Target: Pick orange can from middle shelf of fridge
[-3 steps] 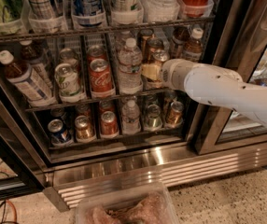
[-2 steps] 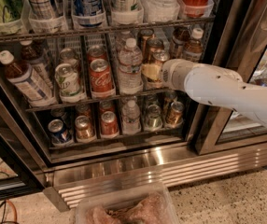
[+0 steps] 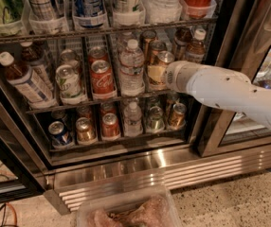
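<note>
The fridge (image 3: 140, 174) stands open in front of me with wire racks of drinks. The orange can (image 3: 156, 71), orange-bronze with a pale label and silver top, stands at the front of a lane on the right part of the middle shelf (image 3: 69, 105). My white arm reaches in from the right. My gripper (image 3: 167, 76) is at the can's right side, touching or nearly touching it, and the wrist hides its tip. The can stands upright on the rack.
A water bottle (image 3: 131, 67) stands just left of the orange can, then a red Coca-Cola can (image 3: 101, 79) and a green-and-white can (image 3: 68, 83). A brown bottle (image 3: 194, 46) stands behind the arm. More cans fill the rack below. A clear bin (image 3: 126, 212) sits on the floor in front.
</note>
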Robot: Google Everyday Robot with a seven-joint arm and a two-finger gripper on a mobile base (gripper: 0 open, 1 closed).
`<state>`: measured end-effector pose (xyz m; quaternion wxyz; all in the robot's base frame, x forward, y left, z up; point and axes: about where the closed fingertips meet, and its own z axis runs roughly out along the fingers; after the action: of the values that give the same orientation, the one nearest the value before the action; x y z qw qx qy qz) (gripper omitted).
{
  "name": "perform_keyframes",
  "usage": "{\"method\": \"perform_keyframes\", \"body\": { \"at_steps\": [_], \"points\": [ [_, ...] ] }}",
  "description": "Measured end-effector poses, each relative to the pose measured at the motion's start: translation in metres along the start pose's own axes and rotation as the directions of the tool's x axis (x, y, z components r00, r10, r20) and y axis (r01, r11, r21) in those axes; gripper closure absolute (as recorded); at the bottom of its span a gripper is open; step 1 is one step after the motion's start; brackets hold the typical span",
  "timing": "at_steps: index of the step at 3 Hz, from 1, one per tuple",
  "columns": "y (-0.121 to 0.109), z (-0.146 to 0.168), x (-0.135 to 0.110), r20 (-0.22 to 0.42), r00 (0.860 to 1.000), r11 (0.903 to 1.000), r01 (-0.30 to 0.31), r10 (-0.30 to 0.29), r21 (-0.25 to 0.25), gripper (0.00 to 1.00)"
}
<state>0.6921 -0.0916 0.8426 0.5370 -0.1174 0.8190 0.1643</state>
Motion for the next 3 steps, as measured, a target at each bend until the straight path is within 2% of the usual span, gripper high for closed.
{"method": "perform_keyframes", "body": {
  "at_steps": [2,3],
  "points": [
    [0.009,-0.018,-0.005,-0.027,0.998,0.9979,-0.056,0.056,-0.032,1.0],
    [0.014,-0.026,-0.005,-0.059,0.994,0.9918,-0.096,0.091,-0.085,1.0]
  ]
}}
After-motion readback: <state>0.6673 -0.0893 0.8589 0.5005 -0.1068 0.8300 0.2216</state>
